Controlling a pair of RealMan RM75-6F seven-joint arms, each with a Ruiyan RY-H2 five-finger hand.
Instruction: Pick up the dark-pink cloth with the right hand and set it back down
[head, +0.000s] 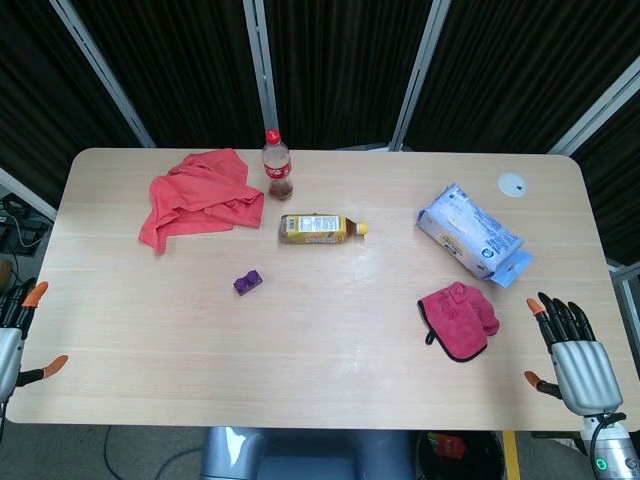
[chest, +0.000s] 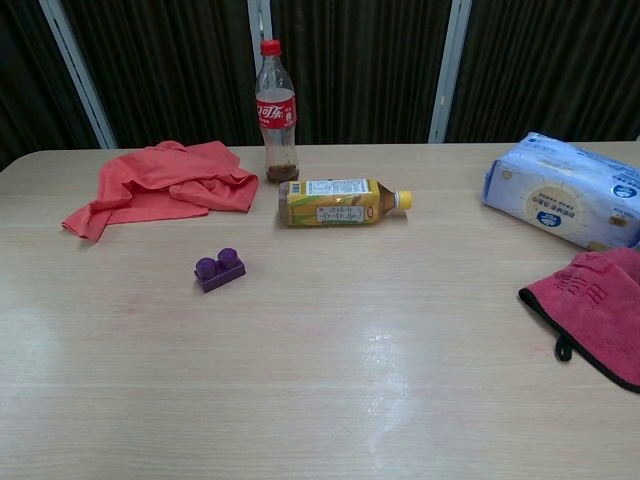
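Observation:
The dark-pink cloth (head: 459, 319) lies crumpled on the table at the right front, with a black loop at its edge; the chest view shows the cloth (chest: 597, 304) at its right border. My right hand (head: 579, 363) hovers off the table's front right corner, well clear of the cloth, fingers spread and empty. At the far left edge of the head view my left hand (head: 14, 338) hangs beside the table, fingers apart, holding nothing. Neither hand appears in the chest view.
A light-red cloth (head: 200, 196) lies at the back left. A cola bottle (head: 277, 165) stands beside it, a yellow tea bottle (head: 319, 228) lies on its side, and a purple brick (head: 248, 282) sits mid-table. A blue tissue pack (head: 472, 235) and a white disc (head: 512, 183) are at the back right.

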